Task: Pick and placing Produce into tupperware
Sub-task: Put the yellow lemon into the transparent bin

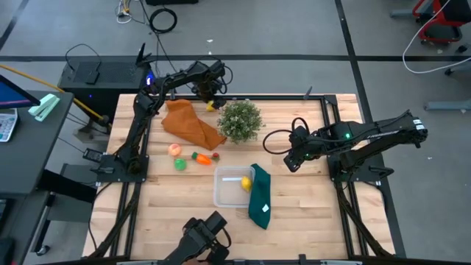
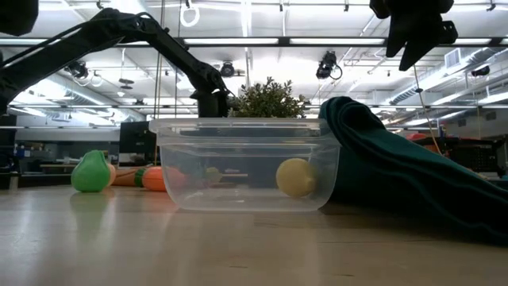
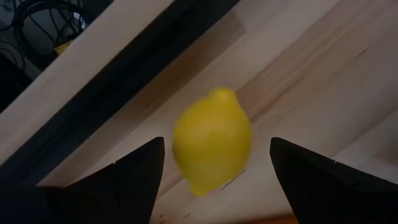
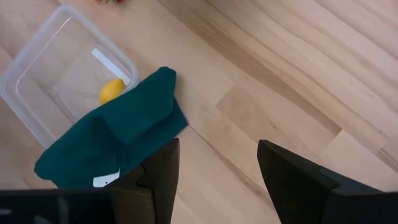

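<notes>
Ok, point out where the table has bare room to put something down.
Bare wood lies right of the tupperware and dark green cloth, under the open right gripper, and along the near edge left of the tupperware. Crowded: the far left, where the orange cloth, plant, small produce and the open left gripper around a lemon cluster.

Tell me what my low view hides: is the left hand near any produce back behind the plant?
Observer: Yes. The left hand is open around a yellow lemon at the table's far edge.
Operator: Gripped yet?
Observer: No, the fingers stand apart from it on both sides.
Operator: And the right hand?
Observer: The right hand hangs open over bare table, right of the tupperware.
</notes>
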Robot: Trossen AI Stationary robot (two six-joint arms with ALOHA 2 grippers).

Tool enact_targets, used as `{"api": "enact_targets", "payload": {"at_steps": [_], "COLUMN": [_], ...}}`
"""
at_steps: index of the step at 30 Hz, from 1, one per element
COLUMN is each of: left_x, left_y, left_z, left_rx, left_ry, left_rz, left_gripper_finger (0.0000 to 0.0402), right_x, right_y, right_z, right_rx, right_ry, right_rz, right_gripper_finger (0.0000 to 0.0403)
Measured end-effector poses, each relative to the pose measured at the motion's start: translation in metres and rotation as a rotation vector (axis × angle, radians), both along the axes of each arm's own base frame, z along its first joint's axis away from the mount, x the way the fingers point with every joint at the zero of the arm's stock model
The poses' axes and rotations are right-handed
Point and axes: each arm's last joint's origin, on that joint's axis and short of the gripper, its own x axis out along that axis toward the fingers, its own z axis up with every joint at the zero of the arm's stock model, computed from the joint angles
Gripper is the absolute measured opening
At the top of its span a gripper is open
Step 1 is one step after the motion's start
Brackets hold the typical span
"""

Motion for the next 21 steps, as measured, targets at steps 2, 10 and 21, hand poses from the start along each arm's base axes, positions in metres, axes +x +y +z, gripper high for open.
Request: {"api": "enact_targets", "payload": {"at_steps": [2, 10, 21], "left_x": [0.0009, 0.0017, 0.0064], "left_y": [0.0009, 0.0001, -0.0052], "left_z": [0.0001, 0.0001, 0.0002], "left_rx": [0.009, 0.011, -0.013], "left_ry": [-0.009, -0.009, -0.030], "left_rz": [0.002, -0.014, -0.043], "left_gripper_finger": [0.0299, 0.0294, 0.0293], "right_x": [0.0000, 0.0000, 0.0000], "right_y": [0.0000, 0.0000, 0.0000], "right_z": [0.0000, 0.0000, 0.0001], "right_rx": [0.003, 0.004, 0.004], "right_ry": [-0.001, -0.002, -0.002], "right_rz": [-0.006, -0.009, -0.009], "right_gripper_finger": [0.0182, 0.0182, 0.0182]}}
